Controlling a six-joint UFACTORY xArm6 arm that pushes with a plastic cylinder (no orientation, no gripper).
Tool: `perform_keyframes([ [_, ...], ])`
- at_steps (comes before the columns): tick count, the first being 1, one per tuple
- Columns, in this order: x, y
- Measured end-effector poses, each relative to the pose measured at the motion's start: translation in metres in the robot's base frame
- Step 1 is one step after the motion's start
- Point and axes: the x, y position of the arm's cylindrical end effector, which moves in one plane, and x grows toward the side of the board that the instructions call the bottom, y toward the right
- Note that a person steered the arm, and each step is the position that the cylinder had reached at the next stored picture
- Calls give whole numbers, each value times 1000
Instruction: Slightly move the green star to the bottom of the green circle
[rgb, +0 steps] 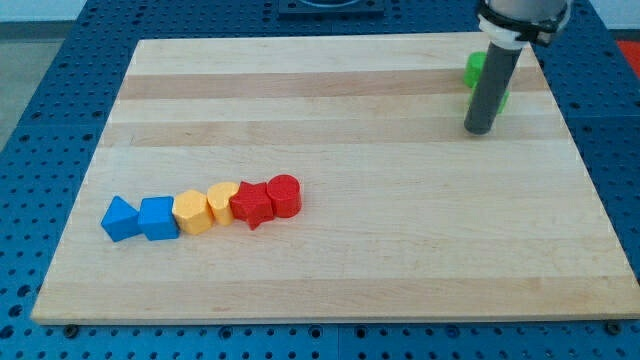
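Note:
My tip (479, 129) is at the view's upper right, on the wooden board (340, 200). The rod stands in front of green blocks. One green block (474, 68) shows at the rod's left, and a sliver of green (503, 99) shows at its right, lower down. The rod hides most of the lower one, so I cannot tell which is the star and which the circle. The tip sits just below and in front of them.
A row of blocks lies at the lower left: a blue block (119, 218), a blue cube (158, 218), an orange block (191, 212), a yellow block (222, 200), a red star (251, 205) and a red cylinder (285, 195), all touching.

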Motion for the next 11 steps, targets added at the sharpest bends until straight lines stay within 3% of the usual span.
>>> perform_keyframes([
  [2, 6, 0],
  [3, 30, 10],
  [5, 3, 48],
  [7, -7, 48],
  [9, 39, 15],
  [11, 8, 8],
])
